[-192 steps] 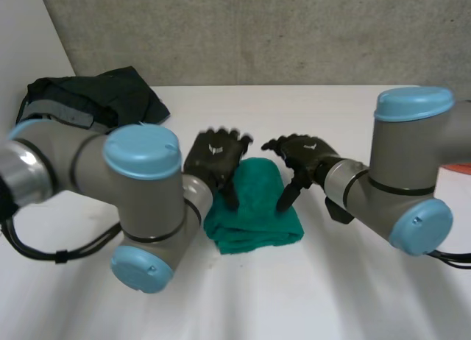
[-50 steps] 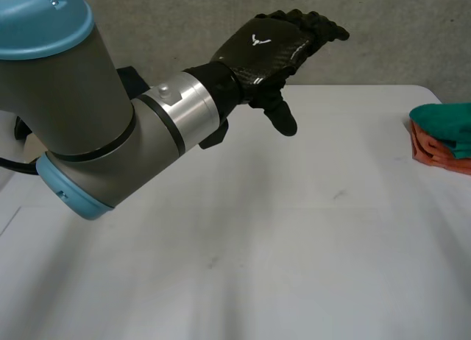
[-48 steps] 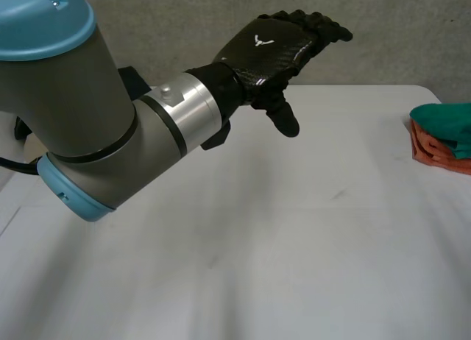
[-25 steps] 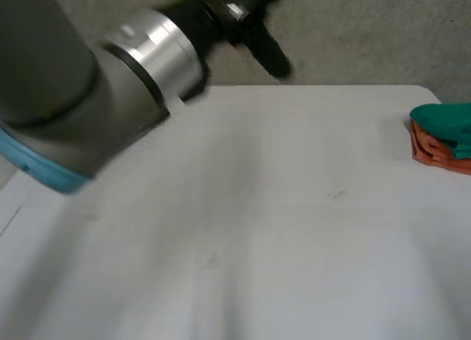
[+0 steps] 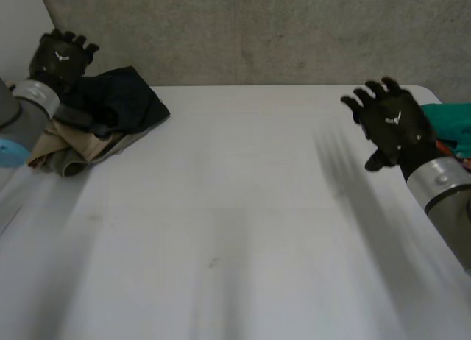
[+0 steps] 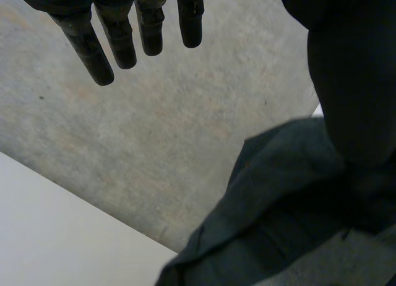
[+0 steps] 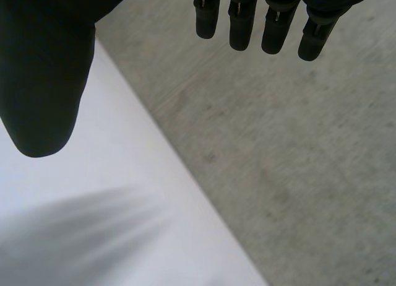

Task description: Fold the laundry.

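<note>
A heap of unfolded laundry lies at the table's far left corner, a dark garment [image 5: 118,101] on top of a beige one [image 5: 70,152]. My left hand [image 5: 60,59] hovers above that heap's far left side, open, fingers [image 6: 99,47] straight and holding nothing; the dark garment [image 6: 291,205] lies below its thumb. My right hand [image 5: 390,126] is raised over the table's right side, open and empty, fingers [image 7: 275,20] spread. A folded green cloth [image 5: 450,123] on an orange one [image 5: 450,147] sits at the right edge behind that hand.
The white table [image 5: 235,229] stretches bare between the two hands. A grey concrete wall [image 5: 257,31] stands right behind the table's far edge.
The left arm has swung from the middle of the view out to the laundry heap at the far left. The right hand has come in at the right. The green cloth was put on the stack earlier.
</note>
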{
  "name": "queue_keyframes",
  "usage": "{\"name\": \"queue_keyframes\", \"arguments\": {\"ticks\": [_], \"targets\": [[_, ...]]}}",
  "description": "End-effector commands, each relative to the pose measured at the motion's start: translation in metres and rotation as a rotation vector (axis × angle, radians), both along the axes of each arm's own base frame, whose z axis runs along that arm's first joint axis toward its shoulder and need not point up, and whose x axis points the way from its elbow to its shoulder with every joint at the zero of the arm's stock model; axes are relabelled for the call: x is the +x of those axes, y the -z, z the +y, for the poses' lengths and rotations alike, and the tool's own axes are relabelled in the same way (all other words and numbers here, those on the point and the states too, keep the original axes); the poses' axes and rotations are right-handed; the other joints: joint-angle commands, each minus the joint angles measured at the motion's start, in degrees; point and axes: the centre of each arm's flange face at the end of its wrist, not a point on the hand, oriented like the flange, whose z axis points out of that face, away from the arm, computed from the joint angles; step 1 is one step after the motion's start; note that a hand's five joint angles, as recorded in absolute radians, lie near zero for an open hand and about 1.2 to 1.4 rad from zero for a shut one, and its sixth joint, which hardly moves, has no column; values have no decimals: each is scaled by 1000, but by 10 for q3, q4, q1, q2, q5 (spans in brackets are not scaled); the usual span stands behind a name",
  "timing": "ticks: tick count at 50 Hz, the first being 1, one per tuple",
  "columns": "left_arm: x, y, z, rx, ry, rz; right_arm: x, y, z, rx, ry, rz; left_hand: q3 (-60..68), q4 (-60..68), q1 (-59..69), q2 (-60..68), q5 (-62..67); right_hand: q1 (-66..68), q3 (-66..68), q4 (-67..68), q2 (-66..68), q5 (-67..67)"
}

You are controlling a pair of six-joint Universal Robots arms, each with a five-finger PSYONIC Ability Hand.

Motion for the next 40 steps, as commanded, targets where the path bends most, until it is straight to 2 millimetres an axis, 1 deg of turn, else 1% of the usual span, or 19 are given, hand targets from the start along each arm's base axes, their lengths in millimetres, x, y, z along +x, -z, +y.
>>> {"name": "queue_keyframes", "arguments": {"ticks": [1,6,9,14,15,16,17,20,23,25,27,28,31,32,33,34,37,38,40], "targets": [[13,48,-38,-38,17,6,-9,22,9,87,23,25,-2,1,9,-2,-10,-29,-20,-17,-23,-24],[15,79,-49,-40,22,2,-9,29,14,115,23,29,-1,2,10,-1,-9,-29,-20,-17,-23,-24],[22,86,-55,-69,15,0,-10,31,15,123,26,33,28,31,39,28,20,-29,-20,-17,-23,-24],[19,95,-59,-117,59,-8,-10,32,16,126,26,34,263,266,274,263,255,-29,-20,-17,-23,-24],[19,96,-59,-121,63,-9,-10,33,16,127,26,34,347,350,358,347,339,-29,-20,-17,-23,-24],[17,94,-59,-136,64,-8,-10,34,16,132,26,33,586,589,597,586,578,-29,-20,-17,-23,-24],[16,92,-60,-148,60,-6,-10,35,16,133,26,35,679,683,690,679,671,-29,-20,-17,-23,-24],[11,85,-60,-185,20,9,-10,38,16,147,26,36,680,684,691,680,672,-29,-20,-17,-23,-24],[-6,64,-55,-226,-17,40,-10,39,17,147,24,36,680,684,691,680,672,-29,-20,-17,-23,-24],[-25,20,-41,-264,-7,90,-10,39,17,147,24,36,680,684,691,680,672,-29,-20,-17,-23,-24],[-31,-4,-30,-271,9,132,-10,39,17,147,26,36,680,684,691,680,672,-29,-20,-17,-23,-24],[-37,-28,-17,-272,38,184,-10,39,17,147,26,36,680,684,691,680,672,-29,-20,-17,-23,-24],[-50,-70,10,-287,98,279,-9,38,17,146,24,36,680,684,691,680,672,-29,-20,-17,-23,-24],[-62,-99,32,-305,156,348,-10,38,17,145,26,34,680,684,691,680,672,-29,-20,-17,-23,-24],[-69,-112,44,-313,187,380,-10,38,17,145,26,34,680,684,691,680,672,-29,-20,-17,-23,-24],[-85,-142,76,-324,266,462,-10,37,17,144,26,34,680,684,691,680,672,-29,-20,-17,-23,-24],[-98,-165,107,-326,341,523,-10,36,17,141,28,32,680,684,691,680,672,-29,-20,-17,-23,-24],[-107,-179,129,-321,392,563,-10,35,17,140,28,31,680,684,691,680,672,-29,-20,-17,-23,-24],[-118,-187,150,-309,441,594,-11,34,17,138,31,30,680,684,691,680,672,-29,-20,-17,-23,-24]]}}
